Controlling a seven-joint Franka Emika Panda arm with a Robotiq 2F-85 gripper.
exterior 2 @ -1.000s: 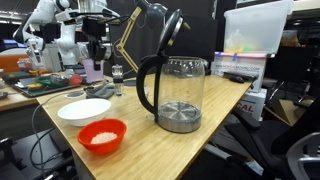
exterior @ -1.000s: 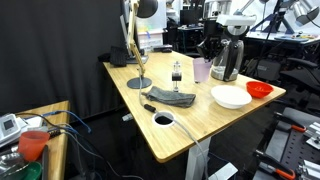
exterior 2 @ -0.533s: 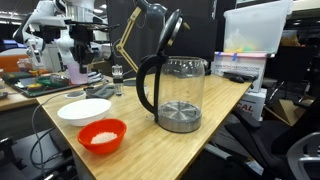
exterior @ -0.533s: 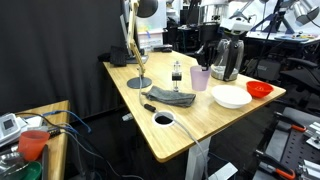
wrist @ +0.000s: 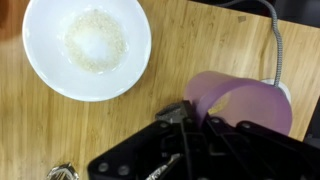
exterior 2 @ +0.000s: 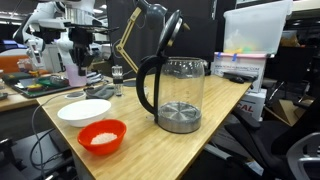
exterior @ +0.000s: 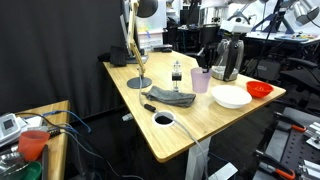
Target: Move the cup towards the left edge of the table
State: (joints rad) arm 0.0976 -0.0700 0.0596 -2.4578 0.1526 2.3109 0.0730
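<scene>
The pale pink-lavender cup [exterior: 201, 80] is upright on or just above the light wood table [exterior: 190, 135], between the small bottle and the white bowl. It also shows in the exterior view from the kettle side [exterior 2: 76, 72] and in the wrist view [wrist: 243, 101]. My gripper [exterior: 205, 63] comes down from above and is shut on the cup's rim [wrist: 200, 118]. One finger is outside the wall; the other is hidden by the cup. In an exterior view the gripper [exterior 2: 80, 55] sits right over the cup.
A steel and glass kettle [exterior: 226, 58] [exterior 2: 172, 90] stands behind the cup. A white bowl [exterior: 231, 96] [wrist: 88, 45], a red bowl [exterior: 259, 89], a small bottle [exterior: 177, 72], a grey cloth [exterior: 172, 97] and a lamp base [exterior: 139, 83] are nearby. A red cup [exterior: 33, 145] sits on the smaller table.
Over the last second my gripper carried the cup away from the kettle, towards the table's front. It is still moving.
</scene>
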